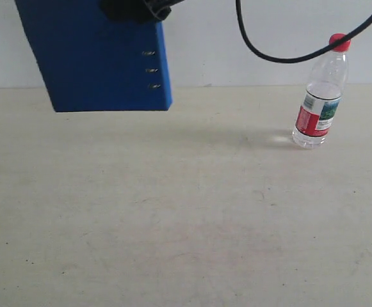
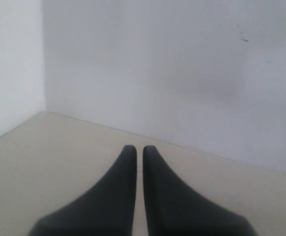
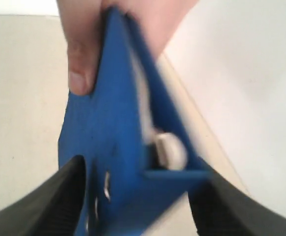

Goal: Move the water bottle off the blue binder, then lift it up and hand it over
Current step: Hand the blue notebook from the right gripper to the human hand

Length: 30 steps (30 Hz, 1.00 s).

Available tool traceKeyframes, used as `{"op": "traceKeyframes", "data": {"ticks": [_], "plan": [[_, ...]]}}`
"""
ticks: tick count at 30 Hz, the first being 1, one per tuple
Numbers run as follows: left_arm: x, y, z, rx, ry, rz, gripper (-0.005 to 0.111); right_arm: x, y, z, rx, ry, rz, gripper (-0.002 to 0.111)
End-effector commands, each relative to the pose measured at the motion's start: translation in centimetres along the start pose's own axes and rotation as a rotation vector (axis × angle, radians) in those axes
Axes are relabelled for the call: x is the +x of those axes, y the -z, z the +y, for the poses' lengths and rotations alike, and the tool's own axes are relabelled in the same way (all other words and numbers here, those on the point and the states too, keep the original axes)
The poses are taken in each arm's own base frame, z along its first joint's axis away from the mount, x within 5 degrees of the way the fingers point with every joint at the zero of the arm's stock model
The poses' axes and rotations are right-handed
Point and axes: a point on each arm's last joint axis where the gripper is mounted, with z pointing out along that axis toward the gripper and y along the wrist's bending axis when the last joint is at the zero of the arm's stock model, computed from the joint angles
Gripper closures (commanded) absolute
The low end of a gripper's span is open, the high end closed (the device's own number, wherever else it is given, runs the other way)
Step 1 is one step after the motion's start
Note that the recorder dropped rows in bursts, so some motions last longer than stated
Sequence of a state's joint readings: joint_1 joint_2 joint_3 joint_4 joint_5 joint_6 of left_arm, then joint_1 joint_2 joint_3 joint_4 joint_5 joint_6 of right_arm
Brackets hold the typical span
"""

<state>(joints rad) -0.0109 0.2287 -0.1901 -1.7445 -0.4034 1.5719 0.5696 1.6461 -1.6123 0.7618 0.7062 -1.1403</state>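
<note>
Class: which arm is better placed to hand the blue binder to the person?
Right: the blue binder sits between the jaws of the right gripper, with a person's hand on it. The left gripper is shut, empty.

The red-capped water bottle [image 1: 320,96] stands upright at right, well apart from the blue binder [image 1: 99,57] hanging aloft at left.

colours: blue binder [image 1: 102,57] solid royal blue, silver rivets along one edge. water bottle [image 1: 320,96] clear, with red cap and red, white and green label. table [image 1: 173,224] pale beige, faintly speckled. wall [image 1: 237,70] white. cable [image 1: 285,61] black. hand [image 3: 83,49] pale pink.
</note>
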Motion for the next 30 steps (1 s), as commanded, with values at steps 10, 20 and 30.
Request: {"op": "traceKeyframes", "data": {"ticks": [10, 20, 30], "plan": [[-0.7, 2.3, 3.0, -0.224, -0.014, -0.126, 0.102, -1.8, 16.3, 1.9, 0.487, -0.272, 0.308, 0.080], [-1.4, 2.8, 3.0, -0.228, -0.121, -0.150, 0.102, -2.6, 26.2, 8.1, 0.519, -0.415, -0.041, 0.108], [-1.8, 2.8, 2.2, -0.139, -0.163, -0.172, 0.102, 8.7, 25.3, 14.2, 0.522, -0.428, -0.141, 0.108]]}}
